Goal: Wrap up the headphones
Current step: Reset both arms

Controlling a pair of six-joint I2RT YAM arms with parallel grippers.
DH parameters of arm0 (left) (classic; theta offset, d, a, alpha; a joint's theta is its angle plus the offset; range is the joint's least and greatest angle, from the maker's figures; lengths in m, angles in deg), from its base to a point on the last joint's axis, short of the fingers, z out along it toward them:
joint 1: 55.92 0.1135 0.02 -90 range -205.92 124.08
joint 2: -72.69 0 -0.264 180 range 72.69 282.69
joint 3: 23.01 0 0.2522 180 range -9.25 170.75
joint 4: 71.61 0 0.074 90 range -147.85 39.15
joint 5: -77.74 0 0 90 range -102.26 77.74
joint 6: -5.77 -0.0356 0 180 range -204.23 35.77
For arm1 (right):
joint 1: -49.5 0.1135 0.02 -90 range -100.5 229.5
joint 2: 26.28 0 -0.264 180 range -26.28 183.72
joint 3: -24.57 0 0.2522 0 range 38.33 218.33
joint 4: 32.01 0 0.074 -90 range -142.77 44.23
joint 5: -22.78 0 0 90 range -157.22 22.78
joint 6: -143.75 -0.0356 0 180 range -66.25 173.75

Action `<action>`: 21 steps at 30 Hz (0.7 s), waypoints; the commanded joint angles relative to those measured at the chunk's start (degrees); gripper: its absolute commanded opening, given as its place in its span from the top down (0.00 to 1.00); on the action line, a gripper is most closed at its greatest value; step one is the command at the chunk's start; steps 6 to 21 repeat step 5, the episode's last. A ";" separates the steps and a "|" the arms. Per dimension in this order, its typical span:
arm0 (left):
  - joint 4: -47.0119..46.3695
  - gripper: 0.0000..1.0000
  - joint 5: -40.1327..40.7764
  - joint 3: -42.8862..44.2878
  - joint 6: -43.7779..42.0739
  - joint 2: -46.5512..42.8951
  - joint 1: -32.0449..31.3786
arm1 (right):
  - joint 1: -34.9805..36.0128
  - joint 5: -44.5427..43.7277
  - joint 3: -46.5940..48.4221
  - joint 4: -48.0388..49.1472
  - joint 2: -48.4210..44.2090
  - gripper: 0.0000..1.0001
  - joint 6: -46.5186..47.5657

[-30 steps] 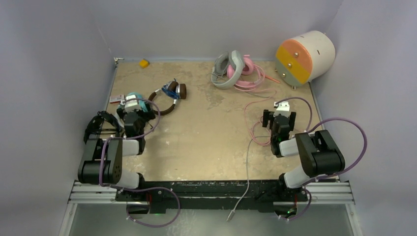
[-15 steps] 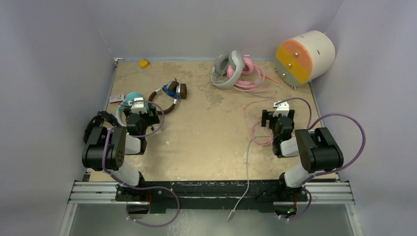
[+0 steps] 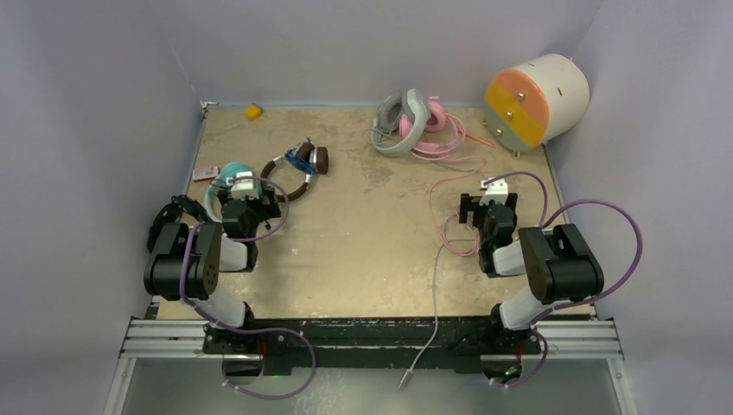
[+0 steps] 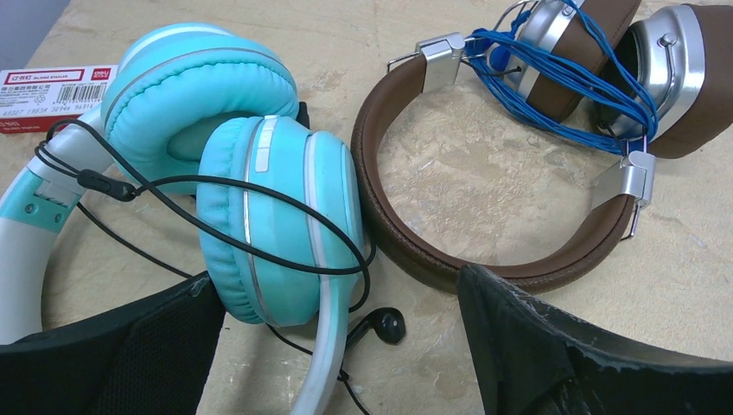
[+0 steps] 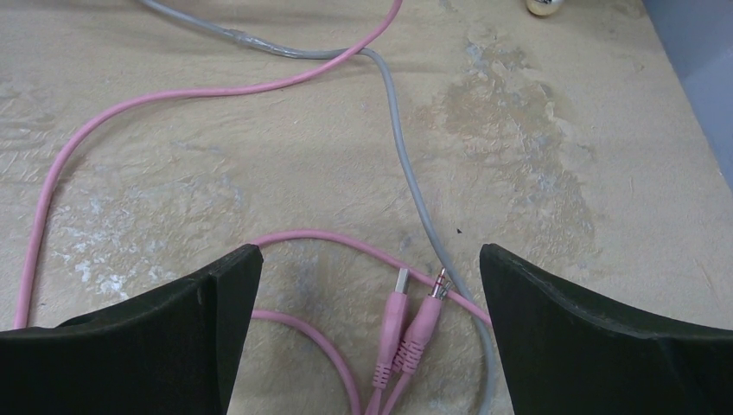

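Worn beige table (image 3: 363,251). Left gripper (image 4: 335,277): jaws apart, empty, over teal-and-white over-ear headphones (image 4: 259,216); brown-and-silver headphones (image 4: 519,268) just beside, blue cable (image 4: 562,82) wound on. Grey-white headphones (image 3: 396,125), pink headphones (image 3: 435,121) at far edge. Right gripper (image 5: 370,251): jaws apart, empty, over loose pink cable (image 5: 259,86), grey cable (image 5: 404,164), pink plugs (image 5: 406,324).

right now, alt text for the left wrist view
Teal-and-white headphones lie beside brown-and-silver headphones, a thin black cable looped over one teal earcup. Blue cord is wound around the brown pair; open gripper fingers frame the bottom.
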 commanded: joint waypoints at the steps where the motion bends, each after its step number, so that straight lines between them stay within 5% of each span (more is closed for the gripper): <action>1: -4.77 0.01 -2.44 0.73 -0.77 -0.01 0.23 | -0.21 0.49 0.64 2.26 0.03 0.01 0.21; 21: -4.87 0.00 -2.44 0.67 -0.85 -0.09 0.28 | -0.16 0.50 0.64 2.26 -0.01 0.01 0.20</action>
